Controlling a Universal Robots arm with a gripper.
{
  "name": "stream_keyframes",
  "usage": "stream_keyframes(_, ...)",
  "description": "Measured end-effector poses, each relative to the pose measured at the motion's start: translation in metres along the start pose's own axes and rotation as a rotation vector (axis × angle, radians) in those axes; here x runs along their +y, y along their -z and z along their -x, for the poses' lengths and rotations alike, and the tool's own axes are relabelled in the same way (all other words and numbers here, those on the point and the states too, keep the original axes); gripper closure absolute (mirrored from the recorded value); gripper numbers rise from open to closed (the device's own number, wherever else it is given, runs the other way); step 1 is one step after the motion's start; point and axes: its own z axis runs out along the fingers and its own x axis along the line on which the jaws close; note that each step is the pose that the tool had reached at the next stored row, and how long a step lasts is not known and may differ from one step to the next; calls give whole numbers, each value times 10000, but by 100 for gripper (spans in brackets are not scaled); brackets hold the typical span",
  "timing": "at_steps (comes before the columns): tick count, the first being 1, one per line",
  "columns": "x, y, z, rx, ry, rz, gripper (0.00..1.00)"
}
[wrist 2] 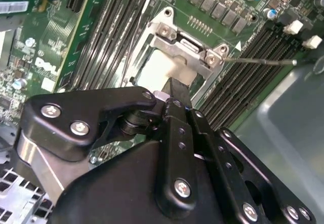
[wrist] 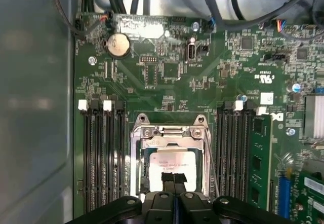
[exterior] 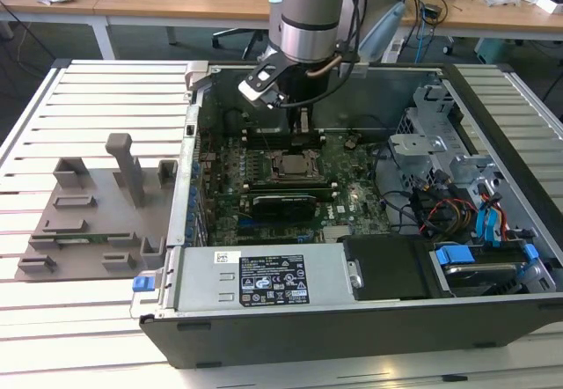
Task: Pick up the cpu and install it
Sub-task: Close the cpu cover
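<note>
Nearest in the exterior view, an open computer case (exterior: 352, 336) is laid on a slatted table (exterior: 53, 319), with a labelled metal box (exterior: 264, 279) along its near edge. On the exterior view's left, a grey holder plate (exterior: 97, 204) with upright posts is set beside the case. Farther in, the green motherboard (exterior: 229, 195) is seen, and the arm is lowered over its middle. In the first wrist view, the cpu (wrist: 172, 162) is seated flat inside the socket frame (wrist: 136, 148), between 2 banks of memory slots (wrist: 101, 153). The gripper (wrist: 174, 179) is held narrow, its 2 fingers (wrist: 168, 179) drawn together with their tips over the cpu's near edge; nothing is seen clamped between them. Beyond the socket, a coin cell (wrist: 118, 44) is mounted. Farthest off, desks (exterior: 176, 2) are seen.
</note>
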Motion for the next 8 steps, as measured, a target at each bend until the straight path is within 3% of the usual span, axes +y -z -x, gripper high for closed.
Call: stream_keyframes(8, -146, -125, -11, -1, 1, -1, 89)
